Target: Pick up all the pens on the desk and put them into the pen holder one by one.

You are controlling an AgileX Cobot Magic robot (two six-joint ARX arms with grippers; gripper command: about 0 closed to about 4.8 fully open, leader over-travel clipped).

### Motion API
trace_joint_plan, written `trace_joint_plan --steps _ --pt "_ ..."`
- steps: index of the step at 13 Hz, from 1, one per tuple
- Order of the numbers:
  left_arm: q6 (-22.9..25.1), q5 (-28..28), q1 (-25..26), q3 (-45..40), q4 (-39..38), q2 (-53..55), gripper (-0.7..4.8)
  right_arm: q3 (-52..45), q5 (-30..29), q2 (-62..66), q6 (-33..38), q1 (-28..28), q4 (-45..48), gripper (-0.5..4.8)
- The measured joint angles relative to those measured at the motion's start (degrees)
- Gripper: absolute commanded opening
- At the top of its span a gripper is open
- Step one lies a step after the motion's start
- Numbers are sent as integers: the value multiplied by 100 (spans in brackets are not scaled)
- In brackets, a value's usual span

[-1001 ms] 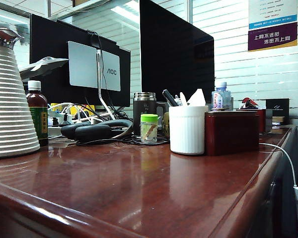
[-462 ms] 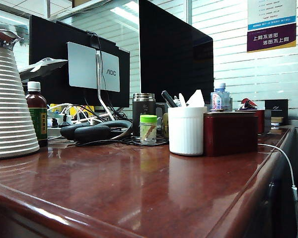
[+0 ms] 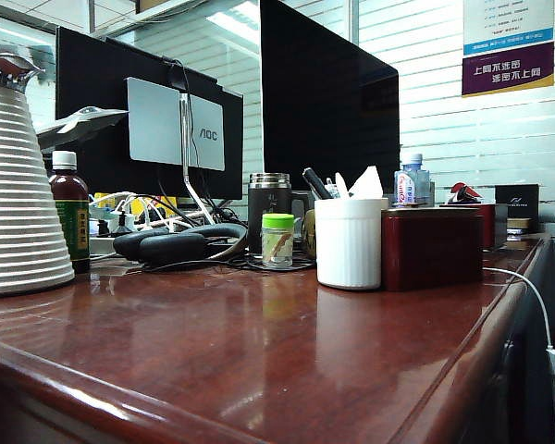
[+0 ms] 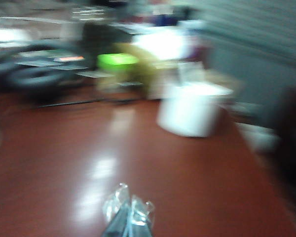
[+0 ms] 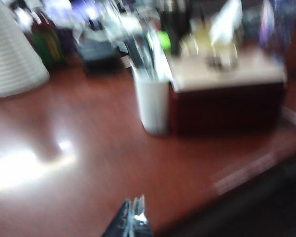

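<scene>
The pens [image 3: 316, 183] stand in the holder [image 3: 350, 242], which sits on the tabletop [image 3: 259, 361] touching or just beside the dark red box [image 3: 432, 248]; only a black tip and some pale ends show above its rim. No pen lies on the bare wood in any view, so the task looks done.

Pens like these should be light, stiff and smooth (so apt to roll or slip); a pinch at mid-barrel, across the width, would hold best. The holder looks light too, and a sideways nudge could tip it.

The left gripper [image 4: 128, 211] hangs over open wood, well short of the holder [image 4: 191, 109], fingers pressed together and empty. The right gripper [image 5: 133, 216] is likewise closed and empty, near the tabletop's edge, apart from the holder [image 5: 153, 106]. Both wrist views are blurred.
</scene>
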Motion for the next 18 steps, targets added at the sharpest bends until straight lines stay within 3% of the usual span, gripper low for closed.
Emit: trace_joint_plan --steps 2,6,8,14,16,18 --pt "13 -28 844 -22 -2 0 -4 -310 372 -4 22 -2 2 -2" --pt "256 -26 1810 -61 -48 -2 -4 -518 1666 -4 24 -11 -92 0" --pt "291 42 2109 -61 -39 -2 -4 -518 1554 -4 44 -4 -87 -1" --pt "437 37 2277 -61 63 0 -4 -518 1397 -166 48 -103 -101 -1" --pt "437 42 2275 -61 74 0 -4 -516 1423 -326 61 -822 7 -1" --pt "437 44 2275 -61 79 0 -4 -516 1449 -326 61 -1086 9 -1"
